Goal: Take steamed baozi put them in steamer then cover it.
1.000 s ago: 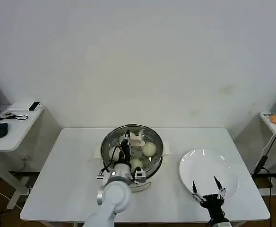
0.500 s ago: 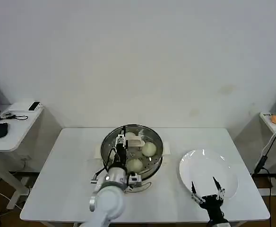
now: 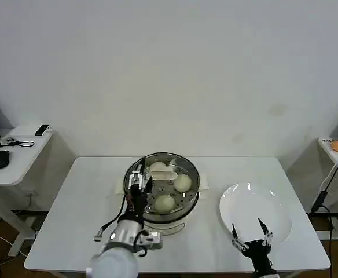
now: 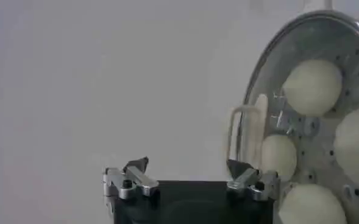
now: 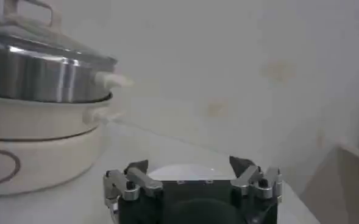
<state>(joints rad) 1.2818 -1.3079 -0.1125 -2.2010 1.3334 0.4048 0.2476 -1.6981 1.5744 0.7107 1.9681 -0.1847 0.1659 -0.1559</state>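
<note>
You see cream-white steamed baozi (image 3: pixel 165 202) under the clear glass cover (image 3: pixel 161 179) — its handle pale cream — in the shiny steel steamer (image 3: pixel 190 198) with its hole-dotted tray; plate (image 3: pixel 256 211) and counter (image 3: pixel 76 208) are plain white.

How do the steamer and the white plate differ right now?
The steamer is a deep shiny steel pot; the white plate is flat. The steamer holds baozi under its glass cover; the plate holds nothing. The steamer sits mid-table, the plate toward the robot's right. Both are round.
</note>
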